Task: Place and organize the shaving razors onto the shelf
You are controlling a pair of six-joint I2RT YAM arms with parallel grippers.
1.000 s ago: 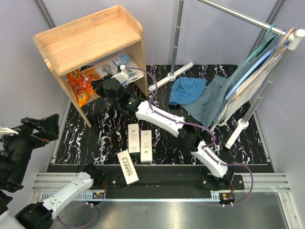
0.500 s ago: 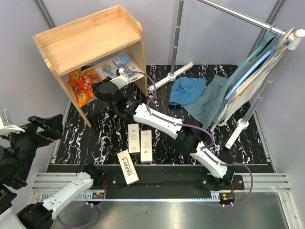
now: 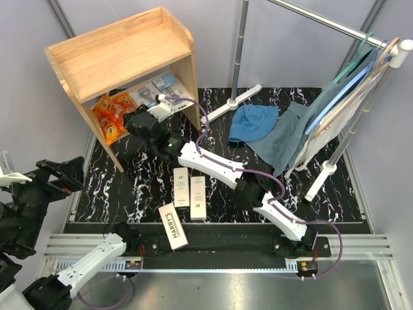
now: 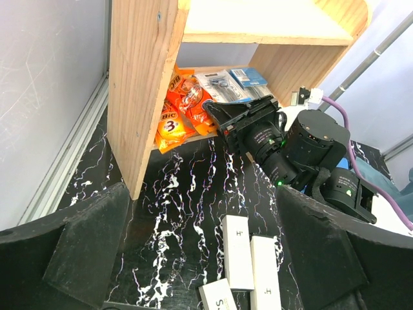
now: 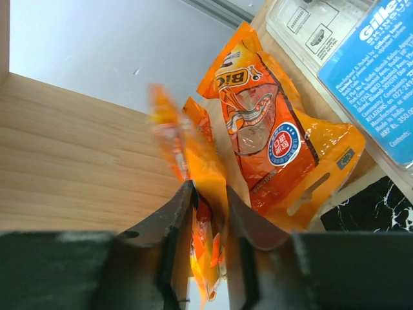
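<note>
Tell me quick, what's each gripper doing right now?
Left gripper: open, empty.
Right gripper: jaws either side of an orange pack; grip cannot be told.

Bright even light, soft shadows, orange pack (image 5: 169, 139) blurred at right wrist

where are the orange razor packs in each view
Top external: orange razor packs on the shelf's lower level, left end.
Left wrist: upper middle, right of the shelf's near side panel.
Right wrist: centre, one between the fingers.
Shared landmark: blue blister pack lying right of them.
</note>
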